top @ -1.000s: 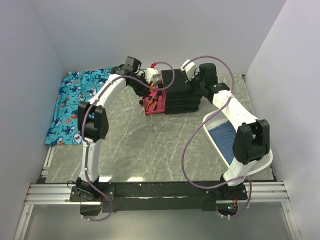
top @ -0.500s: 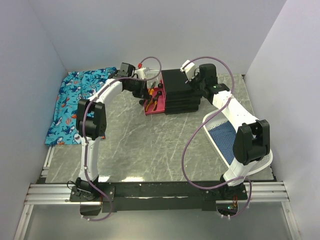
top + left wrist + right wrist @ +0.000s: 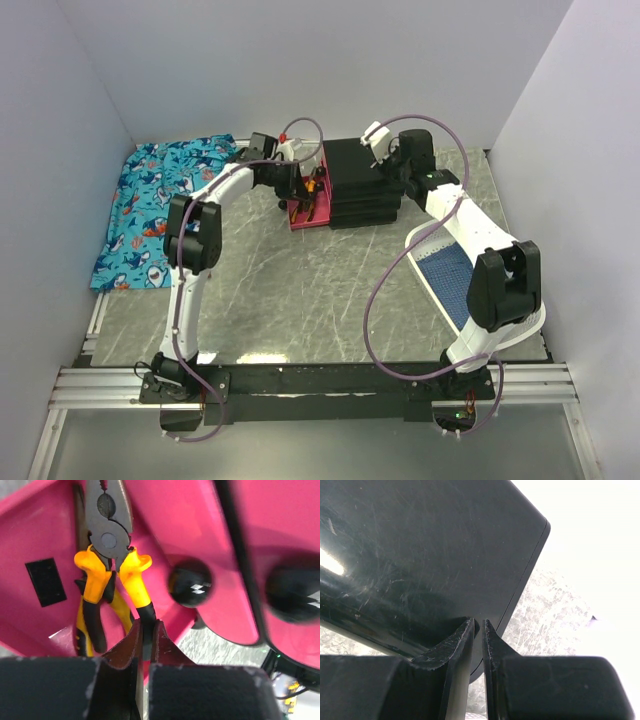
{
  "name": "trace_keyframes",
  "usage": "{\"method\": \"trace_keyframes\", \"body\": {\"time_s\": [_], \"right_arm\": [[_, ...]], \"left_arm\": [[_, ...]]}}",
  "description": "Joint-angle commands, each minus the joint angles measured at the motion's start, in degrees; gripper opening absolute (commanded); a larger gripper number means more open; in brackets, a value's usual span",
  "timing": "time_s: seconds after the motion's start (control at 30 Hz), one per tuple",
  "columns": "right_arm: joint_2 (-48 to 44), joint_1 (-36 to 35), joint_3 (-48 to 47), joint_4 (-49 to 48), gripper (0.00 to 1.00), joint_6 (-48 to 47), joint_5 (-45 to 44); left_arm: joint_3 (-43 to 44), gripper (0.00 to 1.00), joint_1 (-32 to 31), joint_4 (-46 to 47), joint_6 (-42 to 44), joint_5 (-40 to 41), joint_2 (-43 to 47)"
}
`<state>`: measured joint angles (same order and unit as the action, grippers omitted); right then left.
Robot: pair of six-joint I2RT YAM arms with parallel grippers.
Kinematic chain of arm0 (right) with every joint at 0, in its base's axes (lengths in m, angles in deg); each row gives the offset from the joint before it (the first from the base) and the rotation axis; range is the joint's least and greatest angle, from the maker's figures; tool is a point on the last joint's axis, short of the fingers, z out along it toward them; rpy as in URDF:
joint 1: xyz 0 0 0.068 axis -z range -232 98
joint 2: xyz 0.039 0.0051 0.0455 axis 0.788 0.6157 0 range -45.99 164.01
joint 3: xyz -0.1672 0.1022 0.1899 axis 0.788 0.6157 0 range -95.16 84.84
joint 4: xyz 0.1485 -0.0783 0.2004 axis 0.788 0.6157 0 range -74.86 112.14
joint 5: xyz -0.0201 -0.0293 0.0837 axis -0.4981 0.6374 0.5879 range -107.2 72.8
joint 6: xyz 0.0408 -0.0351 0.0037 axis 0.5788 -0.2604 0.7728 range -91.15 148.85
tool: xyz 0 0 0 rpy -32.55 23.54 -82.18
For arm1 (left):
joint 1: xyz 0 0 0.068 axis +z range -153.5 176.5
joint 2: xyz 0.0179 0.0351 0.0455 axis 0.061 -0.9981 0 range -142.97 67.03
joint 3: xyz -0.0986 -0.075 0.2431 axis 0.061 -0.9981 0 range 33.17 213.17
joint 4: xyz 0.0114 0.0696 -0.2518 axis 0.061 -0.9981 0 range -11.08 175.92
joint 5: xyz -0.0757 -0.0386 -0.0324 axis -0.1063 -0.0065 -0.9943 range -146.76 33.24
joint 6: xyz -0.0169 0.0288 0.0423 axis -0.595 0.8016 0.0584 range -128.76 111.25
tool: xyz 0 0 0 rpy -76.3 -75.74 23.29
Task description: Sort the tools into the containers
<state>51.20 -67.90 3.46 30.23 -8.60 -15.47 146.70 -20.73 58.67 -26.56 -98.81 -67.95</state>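
The boxy black cabinet (image 3: 365,182) stands at the far middle of the grey marbled table (image 3: 300,290). On its left side, one magenta-pink shallow plastic drawer (image 3: 45,535) is pulled out. Inside this drawer lie the steel pliers (image 3: 107,540) with orange-yellow handles and black handle ends; their grey head points away from the wrist camera.

The left gripper (image 3: 146,626) is over this drawer, just left of the cabinet. Its two dark fingers are almost together and hold nothing yet; the black end of the right handle of the pliers passes behind their tips. Under the left handle there is one more yellow and black handle (I cannot tell to which tool it belongs). Right of the pliers, two black round knobs (image 3: 190,582) sit on pink drawer fronts.

The right gripper (image 3: 477,626) is at the top of the cabinet, near its far right corner. Its fingers stand nearly closed with only a narrow slit, and I see nothing held in it; the glossy black top is directly behind the tips.

Well left of the cabinet lies a blue cloth with shark pattern (image 3: 150,205), and to its right, nearer the arm bases, a white basket (image 3: 428,245) with a blue mat.
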Motion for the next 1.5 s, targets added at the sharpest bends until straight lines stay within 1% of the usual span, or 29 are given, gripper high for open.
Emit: {"method": "trace_keyframes", "body": {"time_s": [0.0,0.17,0.27,0.3,0.33,0.37,0.4,0.47,0.53,0.57,0.6,0.63,0.73,0.8,0.9,0.93,1.0,1.03,1.07,1.1,1.13,1.2,1.23,1.33,1.43,1.47], "right_arm": [[1.25,-0.36,4.04,11.54,0.21,0.45,-0.51],[1.51,-0.36,4.04,11.71,0.21,0.45,-0.51],[1.95,-0.27,3.51,11.98,0.21,0.54,-0.33],[2.04,-0.36,3.25,11.98,0.21,0.54,-0.33],[2.04,-0.45,3.16,11.98,0.21,0.54,-0.33],[2.13,-0.36,3.16,11.98,0.21,0.54,-0.24],[2.04,-0.36,3.07,11.98,0.21,0.62,-0.24],[1.95,-0.36,3.42,11.98,0.21,0.54,-0.16],[1.60,-0.45,3.78,11.80,0.21,0.54,-0.07],[1.52,-0.36,4.04,11.72,0.21,0.54,-0.07],[1.43,-0.36,4.13,11.54,0.21,0.54,-0.07],[1.25,-0.36,4.22,11.45,0.21,0.54,-0.07],[1.08,-0.36,4.39,11.36,0.21,0.63,0.11],[1.07,-0.36,4.48,11.36,0.22,0.71,0.28],[0.99,-0.45,4.31,11.45,0.22,0.80,0.37],[0.90,-0.36,4.39,11.28,0.22,0.80,0.28],[0.64,-0.36,4.30,11.01,0.21,1.15,0.28],[0.37,-0.36,4.22,10.58,0.21,1.68,0.28],[0.02,-0.18,3.69,10.22,0.20,2.29,0.20],[-0.33,0.08,3.34,9.70,0.19,3.51,0.28],[-1.29,0.52,2.73,8.82,0.19,7.18,1.07],[-2.35,2.09,-0.43,8.55,0.21,10.28,3.09],[-3.05,2.62,-1.40,7.16,0.21,13.60,3.27],[-2.54,5.61,-4.65,4.34,0.22,19.67,1.96],[-0.26,8.24,-6.41,3.37,0.22,19.79,-0.33],[0.54,8.69,-6.68,3.63,0.20,19.52,-0.85]], "left_arm": [[2.83,0.01,-0.26,0.80,-2.15,3.89,-0.20],[2.31,0.01,-1.39,-1.84,-3.64,8.11,0.50],[1.17,0.01,-2.45,-3.95,-2.94,6.98,0.59],[0.64,0.05,-2.71,-4.30,-2.77,6.63,0.77],[-0.32,0.07,-2.80,-5.09,-3.55,6.10,1.12],[-1.29,0.16,-2.89,-4.84,-3.99,5.31,1.56],[-2.52,0.23,-2.98,-4.75,-4.52,5.48,2.52],[-3.05,0.28,-2.98,-4.66,-5.66,4.96,3.49],[-2.80,0.36,-2.98,-4.75,-5.66,4.77,5.16],[-2.62,0.49,-2.89,-4.92,-5.75,5.65,5.86],[-2.10,0.51,-2.81,-5.10,-5.67,7.13,7.08],[-1.83,0.52,-2.46,-5.01,-5.06,7.24,7.62],[-0.86,0.59,-1.32,-3.70,-5.05,8.20,9.29],[0.36,0.59,-0.70,-2.38,-4.61,7.77,10.34],[1.77,0.56,0.97,-1.50,-3.65,8.02,12.01],[1.86,0.54,2.11,-1.41,-2.95,9.16,12.37],[0.73,0.32,3.78,-0.97,-2.24,9.78,12.63],[0.29,0.20,5.70,-0.88,-1.54,10.05,12.29],[-0.07,0.01,6.59,-0.88,-1.01,10.31,11.85],[-0.77,0.01,7.47,-0.88,-0.22,10.75,10.71],[-0.86,0.01,8.78,-0.97,1.53,11.19,10.09],[-0.77,0.01,9.67,-1.23,4.60,11.89,8.16],[-0.69,0.01,10.11,-1.84,5.58,11.90,7.37],[0.46,0.01,10.29,-2.55,7.69,11.72,4.64],[0.19,0.01,10.12,-2.20,8.31,10.76,3.23],[0.28,0.01,10.03,-2.20,8.48,10.49,2.88]]}}
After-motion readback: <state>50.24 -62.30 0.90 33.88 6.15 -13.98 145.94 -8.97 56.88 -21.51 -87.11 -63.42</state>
